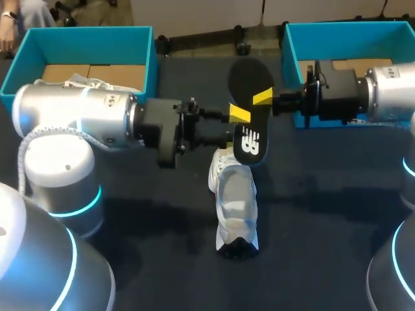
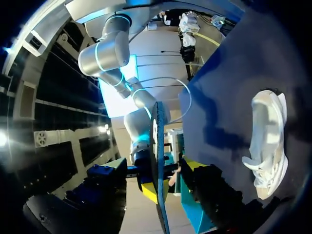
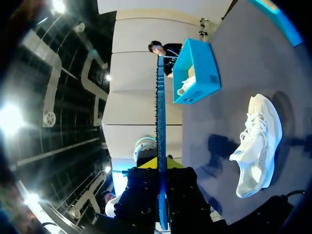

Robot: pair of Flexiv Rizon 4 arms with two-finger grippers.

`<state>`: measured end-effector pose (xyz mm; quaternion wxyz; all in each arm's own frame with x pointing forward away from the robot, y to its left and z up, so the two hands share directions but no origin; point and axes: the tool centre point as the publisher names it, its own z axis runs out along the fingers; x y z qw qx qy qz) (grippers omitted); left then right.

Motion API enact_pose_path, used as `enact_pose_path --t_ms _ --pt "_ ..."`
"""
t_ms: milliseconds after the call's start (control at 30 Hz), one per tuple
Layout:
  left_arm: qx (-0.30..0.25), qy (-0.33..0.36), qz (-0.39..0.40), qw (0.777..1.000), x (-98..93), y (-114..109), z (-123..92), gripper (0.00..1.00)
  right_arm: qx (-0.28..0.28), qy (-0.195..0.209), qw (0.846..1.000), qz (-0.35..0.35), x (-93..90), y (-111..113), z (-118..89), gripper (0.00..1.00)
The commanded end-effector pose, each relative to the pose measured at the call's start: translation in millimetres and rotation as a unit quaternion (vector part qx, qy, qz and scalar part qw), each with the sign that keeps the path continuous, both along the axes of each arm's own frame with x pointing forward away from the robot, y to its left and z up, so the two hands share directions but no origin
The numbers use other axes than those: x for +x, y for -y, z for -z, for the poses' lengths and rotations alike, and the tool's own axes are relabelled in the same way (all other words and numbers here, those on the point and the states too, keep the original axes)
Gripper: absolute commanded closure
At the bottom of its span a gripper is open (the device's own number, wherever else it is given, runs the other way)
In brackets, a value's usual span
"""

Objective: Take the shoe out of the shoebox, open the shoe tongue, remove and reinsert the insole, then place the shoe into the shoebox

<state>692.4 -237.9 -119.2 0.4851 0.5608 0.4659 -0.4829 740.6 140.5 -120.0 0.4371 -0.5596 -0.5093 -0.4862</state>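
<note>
The insole [image 1: 251, 133] is black with a white logo near 1 end. It hangs in the air over the middle of the dark table [image 1: 162, 214], held up between the 2 arms. In both wrist views it shows edge-on, as a thin blue-black strip.

The shoe [image 1: 237, 207] is white and laced, with a dark patch at the end nearest the robot. It lies on the table just below the insole's logo end, outside both boxes.

The left shoebox [image 1: 84, 34] is teal, stands at the far left of the table and has a second white shoe [image 1: 81, 82] in it. The right shoebox [image 1: 350, 27], also teal, stands at the far right.

The right gripper [image 3: 161, 168] comes in from the right and is clamped on the insole. Its 2 dark fingers press the strip from both sides with no gap showing.

The left gripper [image 1: 240, 116] meets the insole from the left, just beside the right one. In the left wrist view its jaws stand wide. The insole is between them, close against 1 yellow tip. The other finger [image 2: 195, 165] stands off with a clear gap, so this gripper is not clamped on anything.
</note>
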Motion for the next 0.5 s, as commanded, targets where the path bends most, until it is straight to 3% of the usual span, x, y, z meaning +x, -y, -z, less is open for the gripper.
enact_pose_path --t_ms 33,267,500 --pt "0.054 -0.009 0.008 0.998 1.6 -29.1 -3.3 0.0 -0.002 -0.006 1.0 0.0 -0.8 5.3 6.4 1.0" --pt "0.154 -0.035 -0.003 0.987 8.1 -48.7 -8.1 0.0 0.002 -0.016 1.0 0.003 -1.9 9.5 20.1 1.0" --pt "0.24 -0.071 -0.038 0.967 17.3 -49.8 -25.4 0.0 0.011 -0.022 1.0 0.002 -3.4 9.7 32.3 1.0"
